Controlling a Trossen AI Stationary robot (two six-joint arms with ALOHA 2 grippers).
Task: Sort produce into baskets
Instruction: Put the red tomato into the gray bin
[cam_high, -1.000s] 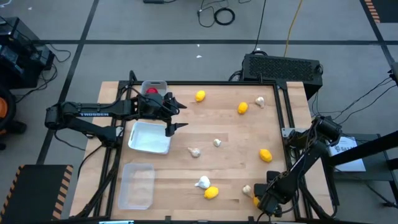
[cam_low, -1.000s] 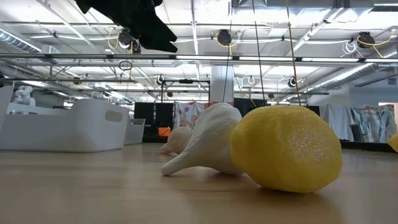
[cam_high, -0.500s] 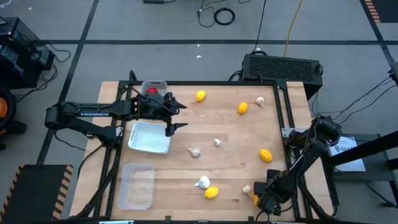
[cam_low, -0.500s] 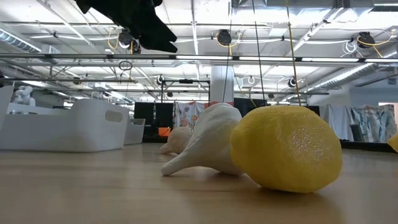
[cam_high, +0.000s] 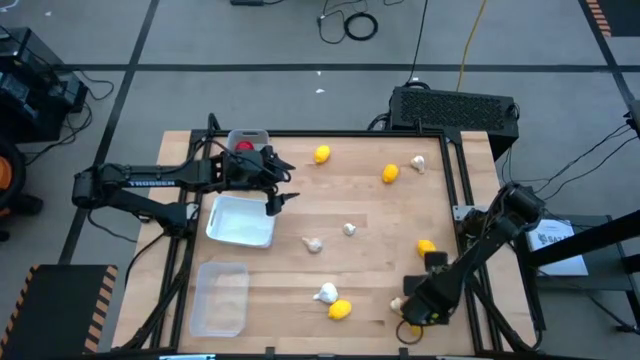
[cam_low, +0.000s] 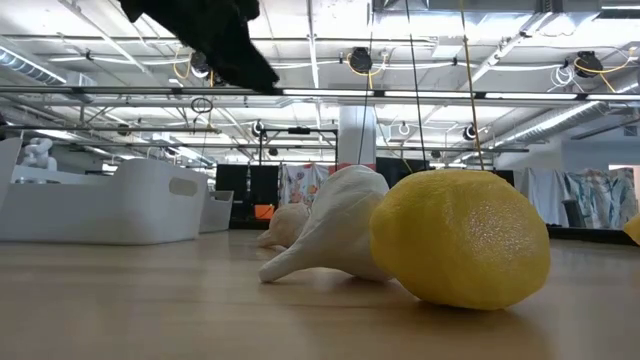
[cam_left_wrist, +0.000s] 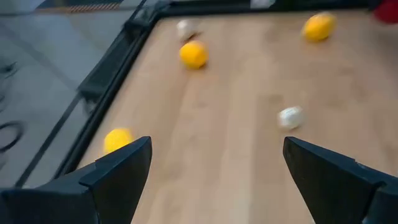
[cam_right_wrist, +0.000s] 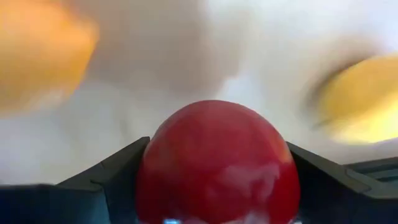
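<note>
My right gripper (cam_high: 415, 311) is at the table's near right, shut on a red round fruit (cam_right_wrist: 217, 160) that fills its wrist view. My left gripper (cam_high: 279, 184) hangs open and empty over the far right corner of the white basket (cam_high: 239, 221), and shows at the top of the low view (cam_low: 210, 35). The greyish basket (cam_high: 247, 139) at the far left holds a red fruit (cam_high: 243, 146). The clear basket (cam_high: 219, 298) lies at the near left. Lemons (cam_high: 321, 154) (cam_high: 390, 173) (cam_high: 427, 247) (cam_high: 340, 310) and garlic bulbs (cam_high: 313, 243) (cam_high: 326, 293) lie on the table. My right gripper pinches the red fruit by its two opposite sides (cam_right_wrist: 153, 167), one finger (cam_right_wrist: 106, 180) on each side. The fruit's rounded top stands out beyond the fingers. The arm hides the hold in the high view, so I cannot tell whether the fruit is clear of the table.
A lemon (cam_high: 412, 328) and a garlic bulb (cam_high: 397, 303) lie close by my right gripper. More garlic lies at the middle (cam_high: 349, 229) and far right (cam_high: 417, 162). A black frame rail (cam_high: 462, 180) runs along the table's right edge. In the low view a lemon (cam_low: 460, 240) and garlic (cam_low: 335, 235) stand close.
My right gripper has moved from the near edge a little toward the far edge, uncovering the lemon by the near edge. My left gripper has shifted slightly over the white basket.
</note>
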